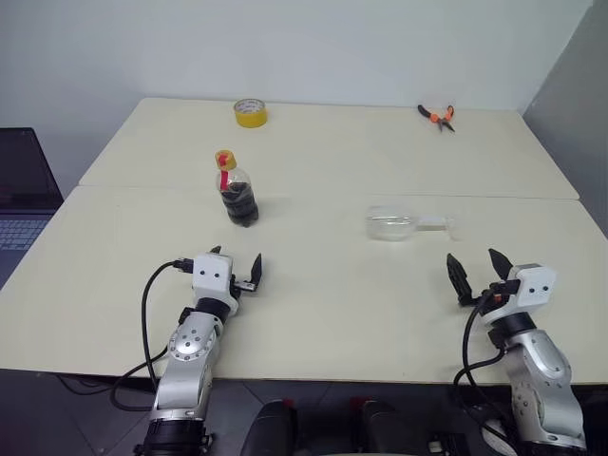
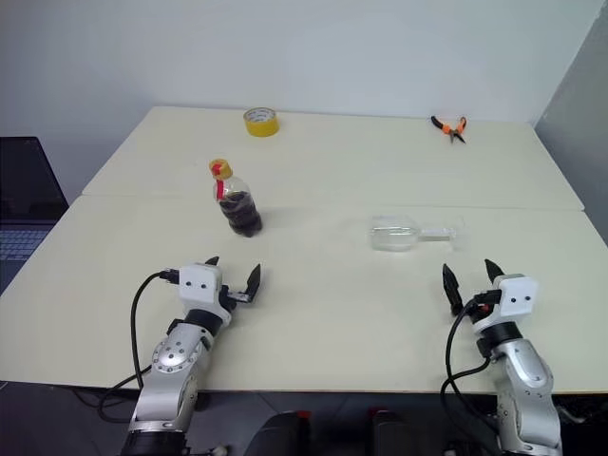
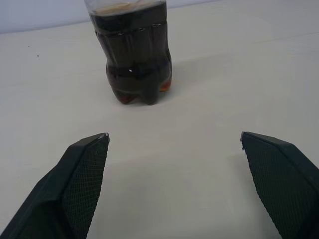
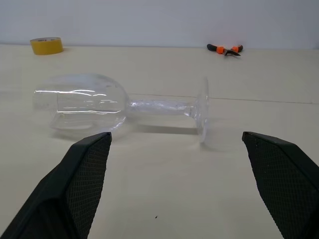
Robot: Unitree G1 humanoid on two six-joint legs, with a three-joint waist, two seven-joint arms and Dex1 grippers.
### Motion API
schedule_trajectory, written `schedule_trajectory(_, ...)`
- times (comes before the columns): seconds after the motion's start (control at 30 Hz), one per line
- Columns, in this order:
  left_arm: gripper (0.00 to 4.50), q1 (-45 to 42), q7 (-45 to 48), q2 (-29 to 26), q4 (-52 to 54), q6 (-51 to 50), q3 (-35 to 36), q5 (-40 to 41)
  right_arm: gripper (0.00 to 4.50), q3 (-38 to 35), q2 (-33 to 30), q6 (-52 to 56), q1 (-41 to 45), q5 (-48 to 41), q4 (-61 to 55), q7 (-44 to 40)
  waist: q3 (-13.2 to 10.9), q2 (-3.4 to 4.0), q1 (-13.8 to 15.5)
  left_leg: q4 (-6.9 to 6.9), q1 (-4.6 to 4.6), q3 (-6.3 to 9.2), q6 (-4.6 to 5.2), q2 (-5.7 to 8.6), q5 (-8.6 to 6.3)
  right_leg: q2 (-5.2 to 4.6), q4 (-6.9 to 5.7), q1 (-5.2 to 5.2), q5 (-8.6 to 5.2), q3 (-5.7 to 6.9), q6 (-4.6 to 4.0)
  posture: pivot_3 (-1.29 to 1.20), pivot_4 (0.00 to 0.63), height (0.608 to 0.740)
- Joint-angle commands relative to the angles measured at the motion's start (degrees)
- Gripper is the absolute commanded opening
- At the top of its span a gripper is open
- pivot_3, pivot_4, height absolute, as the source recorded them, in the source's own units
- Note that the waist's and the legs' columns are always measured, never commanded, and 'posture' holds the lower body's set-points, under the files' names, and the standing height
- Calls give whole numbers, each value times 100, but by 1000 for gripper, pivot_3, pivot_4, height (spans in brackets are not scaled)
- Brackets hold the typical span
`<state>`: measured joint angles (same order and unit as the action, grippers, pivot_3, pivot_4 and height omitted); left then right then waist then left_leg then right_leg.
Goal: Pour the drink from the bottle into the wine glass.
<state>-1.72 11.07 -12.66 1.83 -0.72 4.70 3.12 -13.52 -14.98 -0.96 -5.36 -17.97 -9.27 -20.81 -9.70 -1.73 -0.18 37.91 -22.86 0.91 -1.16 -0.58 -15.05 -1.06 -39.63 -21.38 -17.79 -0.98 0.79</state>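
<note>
The bottle [image 1: 237,191] stands upright on the cream table, its yellow cap on, a red label at the neck, and the dark drink [image 3: 133,64] filling its lower body. My left gripper [image 1: 237,271] is open, just short of the bottle and in line with it. The wine glass [image 1: 394,224] lies on its side to the right, bowl [image 4: 82,107] toward the bottle, round foot [image 4: 203,110] away from it. It looks empty. Nearer the front edge, my right gripper [image 1: 479,268] is open with nothing between its fingers.
A yellow tape roll [image 1: 250,112] and orange-handled pliers [image 1: 438,117] lie at the far side of the table. A seam [image 1: 332,194] runs across the table between its two halves. A laptop [image 1: 24,195] sits off the left edge.
</note>
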Motion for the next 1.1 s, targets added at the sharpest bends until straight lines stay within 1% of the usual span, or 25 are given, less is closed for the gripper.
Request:
schedule_trajectory(0.03,4479,22,70,-41,219,273,-32,-32,4500,42,6,-103,59,11,-305,8,0,0,1,0,0,0,0,0,0,0,0,0,0,0,0,0,150,740)
schedule_trajectory(0.23,4479,-25,96,-102,209,191,10,-46,4500,218,0,-12,41,-31,-519,-54,0,1,1,0,0,1,0,0,0,0,0,0,0,1,0,0,150,740)
schedule_trajectory(0.3,4479,-67,166,-121,146,182,117,110,4500,292,-40,65,10,-114,-636,-173,0,1,1,0,0,1,0,0,0,0,1,0,0,1,0,0,150,740)
schedule_trajectory(0.4,4479,-111,195,-226,39,128,200,133,4500,399,-122,183,-65,-194,-818,-331,0,1,1,0,0,2,0,0,0,0,1,0,0,2,0,0,150,740)
schedule_trajectory(0.5,4479,-211,359,-288,-48,180,324,344,4500,614,-316,379,-200,-281,-1121,-648,0,1,2,1,0,2,0,1,0,0,1,1,0,3,0,0,150,740)
schedule_trajectory(0.63,4479,-644,522,-534,-365,139,427,408,4500,879,-640,763,-303,-409,-1665,-961,0,1,2,1,-1,10,0,0,0,1,2,2,-1,9,-1,0,150,740)
schedule_trajectory(0.73,4479,-942,632,-634,-665,235,445,429,4500,918,-808,1105,-199,-589,-1980,-1022,0,1,3,1,-1,11,0,0,0,1,2,3,-1,11,-1,0,150,740)
schedule_trajectory(0.8,4479,-1143,709,-692,-867,128,444,457,4500,909,-917,1330,-123,-742,-2136,-1079,-1,0,4,1,-1,10,0,2,0,1,4,4,-1,9,-1,0,150,740)
schedule_trajectory(0.93,4479,-1454,938,-757,-1310,164,397,475,4500,844,-1047,1671,-41,-1036,-2250,-1147,-1,0,3,1,-2,13,0,1,0,1,5,4,0,13,-1,0,150,740)
schedule_trajectory(1.1,4479,-2258,818,-695,-2194,230,381,370,4500,819,-1182,1676,128,-1038,-2143,-1322,-3,-4,5,3,-3,16,0,3,0,1,5,4,0,15,0,0,150,740)
